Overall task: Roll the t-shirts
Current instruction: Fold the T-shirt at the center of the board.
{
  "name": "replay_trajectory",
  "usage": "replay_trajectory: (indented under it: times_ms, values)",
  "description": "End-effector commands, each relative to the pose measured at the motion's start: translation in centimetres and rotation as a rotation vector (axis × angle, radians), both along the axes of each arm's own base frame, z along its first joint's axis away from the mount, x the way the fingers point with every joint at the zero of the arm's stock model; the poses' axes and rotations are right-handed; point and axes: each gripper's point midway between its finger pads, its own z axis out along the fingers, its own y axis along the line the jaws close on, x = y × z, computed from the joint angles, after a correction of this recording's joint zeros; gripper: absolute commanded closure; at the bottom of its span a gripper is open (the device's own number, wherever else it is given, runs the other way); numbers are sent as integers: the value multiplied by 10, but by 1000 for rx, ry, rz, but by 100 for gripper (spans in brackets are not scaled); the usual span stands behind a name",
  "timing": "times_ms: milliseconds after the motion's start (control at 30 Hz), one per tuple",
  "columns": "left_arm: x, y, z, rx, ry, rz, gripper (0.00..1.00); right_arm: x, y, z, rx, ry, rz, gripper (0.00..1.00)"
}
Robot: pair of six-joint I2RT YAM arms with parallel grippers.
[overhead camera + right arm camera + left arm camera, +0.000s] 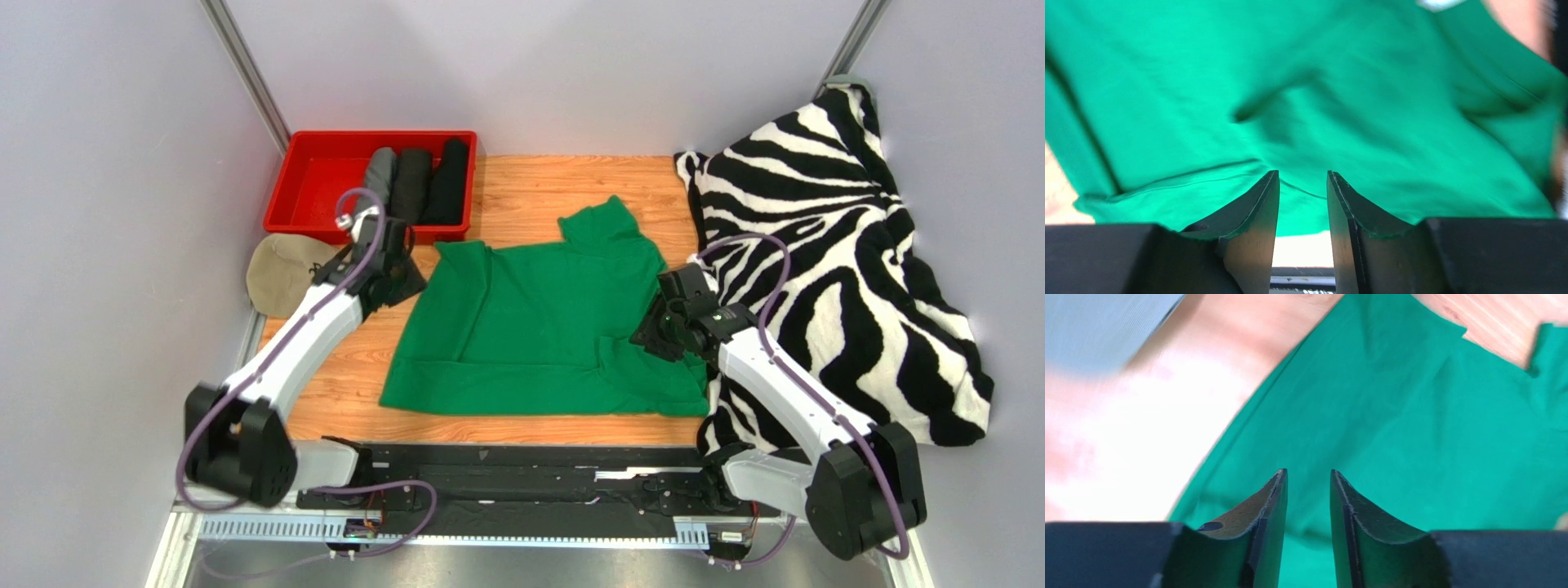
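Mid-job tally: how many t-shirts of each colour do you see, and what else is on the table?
Green t-shirt, spread flat: 1
Grey rolled t-shirt: 1
Black rolled t-shirts: 2
Red bin: 1
Zebra-striped blanket: 1
Beige cap: 1
Total: 7

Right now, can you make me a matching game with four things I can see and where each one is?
Things:
1. green t-shirt
2. red tray
3. zebra-striped blanket
4. beige cap

Places:
A. heaped along the right side
B. at the left edge, nearer than the tray
C. spread out in the middle of the table
D. in the far left corner

Pairs: 1-C, 2-D, 3-A, 4-B
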Motion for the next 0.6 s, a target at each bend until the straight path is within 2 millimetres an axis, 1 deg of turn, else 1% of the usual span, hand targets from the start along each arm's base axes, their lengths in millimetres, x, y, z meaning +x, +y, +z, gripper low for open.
replay_trajectory:
  times_ms: [0, 33, 67, 100, 133, 167, 200, 233, 300, 333, 400, 433, 567]
  values:
    - [32, -9, -13, 158, 33, -241, 55, 25, 21, 5, 10, -98, 110, 61]
    - [36, -10, -23, 177, 57, -277, 54, 25, 23, 0, 12, -92, 124, 61]
    - [40, -15, -26, 168, 58, -305, 53, 26, 26, -2, 22, -98, 136, 61]
    - [45, -17, -26, 177, 61, -333, 53, 22, 24, -11, 15, -81, 141, 61]
    - [47, -17, -40, 189, 111, -347, 53, 21, 23, -15, 5, -71, 148, 61]
    - [48, -16, -46, 205, 141, -353, 53, 19, 23, -18, -1, -65, 158, 61]
    - [53, -16, -47, 221, 146, -375, 53, 16, 21, -23, -9, -53, 164, 61]
    - [54, -17, -61, 230, 189, -390, 53, 14, 20, -25, -19, -53, 176, 60]
    - [57, -16, -68, 248, 215, -408, 52, 9, 17, -29, -29, -45, 186, 60]
    - [57, -16, -78, 253, 242, -411, 51, 8, 15, -30, -35, -47, 185, 60]
    - [59, -14, -85, 267, 263, -407, 51, 6, 14, -30, -39, -53, 188, 60]
    - [58, -13, -93, 274, 287, -406, 50, 4, 14, -32, -37, -51, 189, 60]
    - [53, 1, -108, 333, 360, -359, 51, 1, 12, -40, -41, -44, 195, 59]
